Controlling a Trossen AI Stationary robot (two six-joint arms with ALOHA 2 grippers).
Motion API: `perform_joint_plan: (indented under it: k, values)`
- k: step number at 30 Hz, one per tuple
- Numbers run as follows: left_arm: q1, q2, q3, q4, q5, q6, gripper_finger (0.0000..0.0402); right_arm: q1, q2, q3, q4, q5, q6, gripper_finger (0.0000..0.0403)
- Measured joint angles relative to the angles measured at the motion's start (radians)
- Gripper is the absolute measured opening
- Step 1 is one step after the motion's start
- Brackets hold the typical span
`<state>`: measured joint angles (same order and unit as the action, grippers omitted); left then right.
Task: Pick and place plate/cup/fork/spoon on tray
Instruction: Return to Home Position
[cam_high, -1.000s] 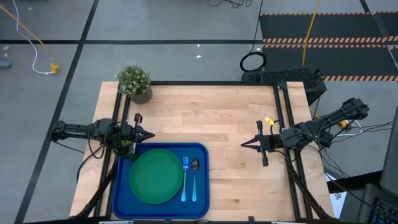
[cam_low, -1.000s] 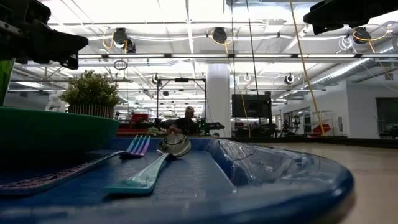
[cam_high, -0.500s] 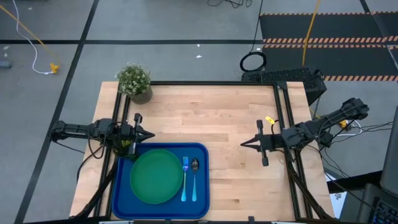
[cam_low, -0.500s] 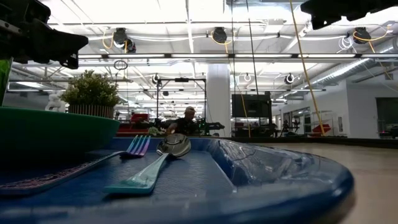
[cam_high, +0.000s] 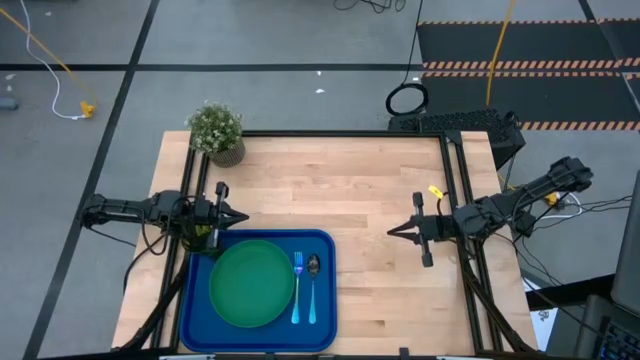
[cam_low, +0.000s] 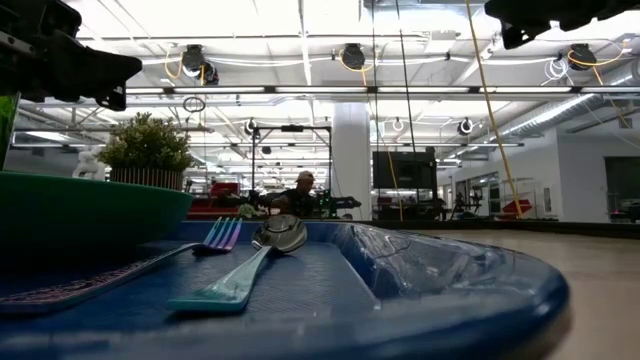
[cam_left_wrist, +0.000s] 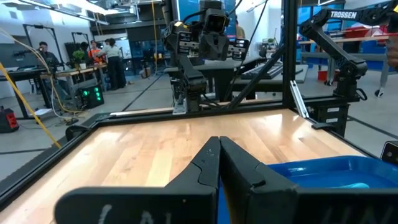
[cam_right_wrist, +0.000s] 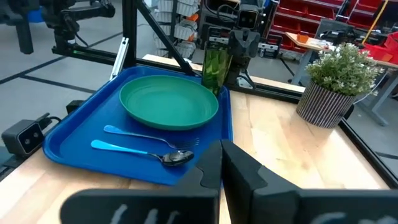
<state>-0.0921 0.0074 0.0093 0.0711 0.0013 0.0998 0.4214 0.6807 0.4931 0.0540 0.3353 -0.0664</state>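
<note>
From above: blue tray (cam_high: 325, 300) near the table's front left, carrying the green plate (cam_high: 250, 284) with the fork (cam_high: 297, 286) and spoon (cam_high: 312, 290) side by side to its right; cup (cam_high: 203, 237) upright at the tray's far left corner, just under the left arm, hard to say from here whether inside the rim or beside it; left gripper (cam_high: 241, 216) clenched on nothing, hovering at that corner; right gripper (cam_high: 395, 231) likewise pinched empty, over bare wood well right of the tray; potted plant (cam_high: 217, 132) at the far left corner of the table.

From table height: fork (cam_low: 221, 236) and spoon (cam_low: 255, 262) lying flat on the tray floor (cam_low: 440, 290), plate edge (cam_low: 90, 205) at left, plant (cam_low: 148, 150) behind; person seated far back in the room.

From the left wrist: fingers (cam_left_wrist: 245, 171) pressed together, nothing between; tray corner (cam_left_wrist: 323, 171) just beyond.

From the right wrist: fingers (cam_right_wrist: 245, 163) shut, empty; plate (cam_right_wrist: 168, 101), fork (cam_right_wrist: 146, 134) and spoon (cam_right_wrist: 143, 151) all on the tray (cam_right_wrist: 74, 134); cup (cam_right_wrist: 215, 67) standing at the far rim by the other arm.

Judged: all apparently placed; cup light, stiff, slick, tippy, best pinched across the wall near the rim; cutlery thin and light, best taken mid-handle.
</note>
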Motion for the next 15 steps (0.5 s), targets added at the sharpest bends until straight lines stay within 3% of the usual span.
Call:
perform_joint_plan:
  k: [5,10,15]
  values:
    - [0.000,0.000,0.000,0.000,0.000,0.000,0.0008,0.004,-0.007,-0.027,0.035,0.000,-0.012,0.0000]
    - [0.000,0.000,0.000,0.000,0.000,0.000,0.0008,0.004,-0.053,-0.164,0.205,-0.006,-0.072,0.0000]
    - [0.000,0.000,0.000,0.000,0.000,0.000,0.0008,-0.009,-0.135,-0.305,0.337,-0.107,-0.108,0.0000]
